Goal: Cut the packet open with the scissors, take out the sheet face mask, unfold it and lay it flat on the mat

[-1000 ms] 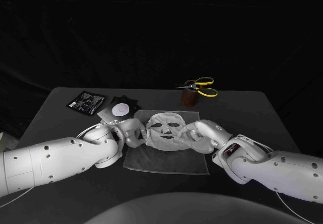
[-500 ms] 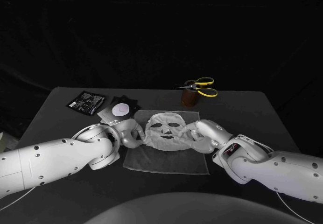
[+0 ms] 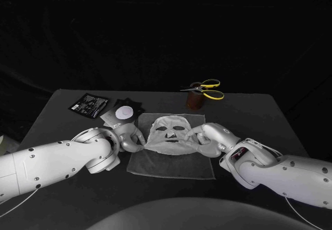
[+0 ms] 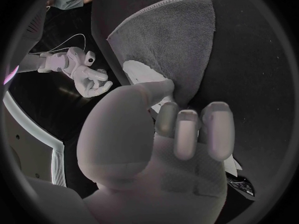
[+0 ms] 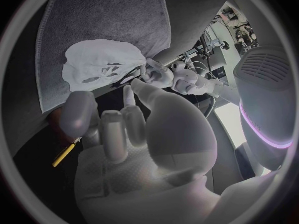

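Mask lies spread flat on the mat, between the two hands. The left hand sits at one edge, fingers curled and thumb toward the sheet; I cannot tell whether it pinches that edge. The right hand is at the opposite edge, fingers pinching it. Beyond the left hand lies the packet. Beyond the right hand, well apart, the scissors rest on a brown cup.
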